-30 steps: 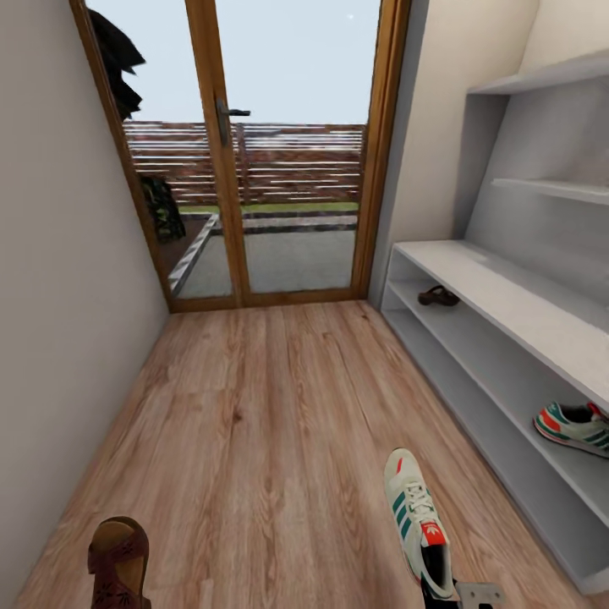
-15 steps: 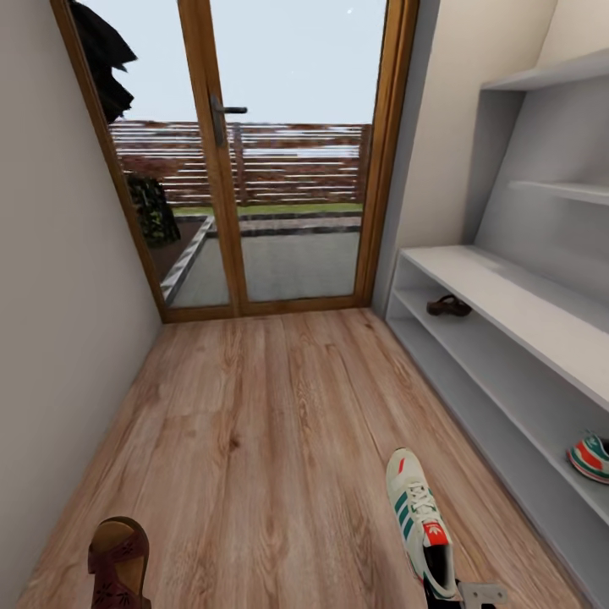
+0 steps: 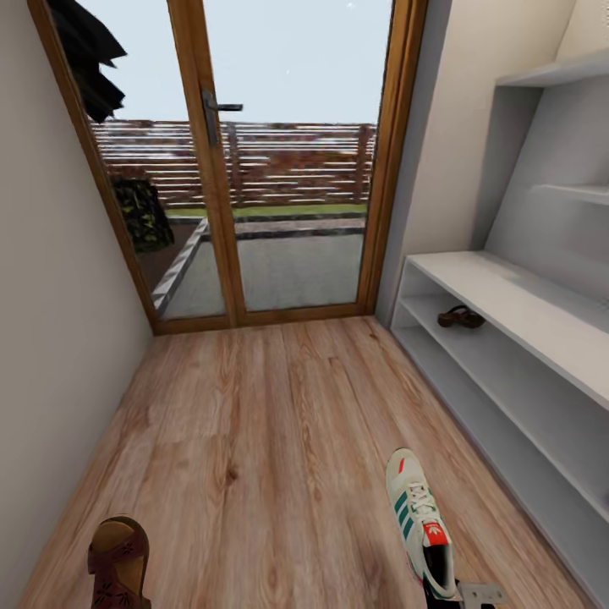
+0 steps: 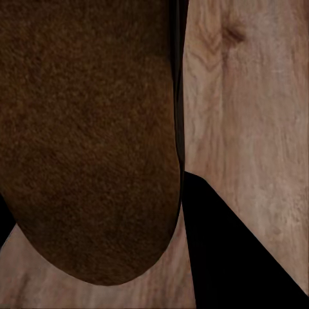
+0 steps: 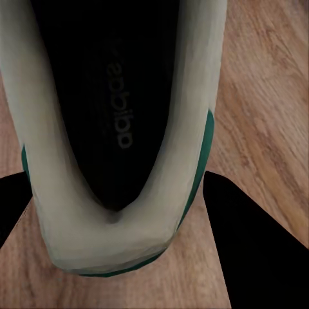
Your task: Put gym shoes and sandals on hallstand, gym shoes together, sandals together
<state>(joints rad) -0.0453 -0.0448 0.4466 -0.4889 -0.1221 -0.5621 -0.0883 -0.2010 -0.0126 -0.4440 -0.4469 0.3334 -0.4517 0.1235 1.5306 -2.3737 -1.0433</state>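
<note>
A brown sandal (image 3: 118,562) hangs low over the wood floor (image 3: 271,423) at the near left. Its brown footbed (image 4: 90,129) sits in my left gripper (image 4: 109,248), which is shut on it, with one black finger (image 4: 225,257) beside it. A cream gym shoe (image 3: 420,518) with green stripes hangs at the near right. Its heel (image 5: 116,219) sits between the black fingers of my right gripper (image 5: 129,232), which is shut on it. The other sandal (image 3: 460,317) lies on the middle shelf of the pale grey hallstand (image 3: 507,296) along the right wall.
A wood-framed glass door (image 3: 279,169) closes the corridor's far end. A plain wall (image 3: 51,338) runs along the left. Upper shelves (image 3: 558,76) hang above the bench. Open floor stretches ahead between wall and rack.
The view has shifted forward and left, so the rack has slid right and the gym shoe on its lower shelf has left the picture. Both held shoes keep their places in the picture.
</note>
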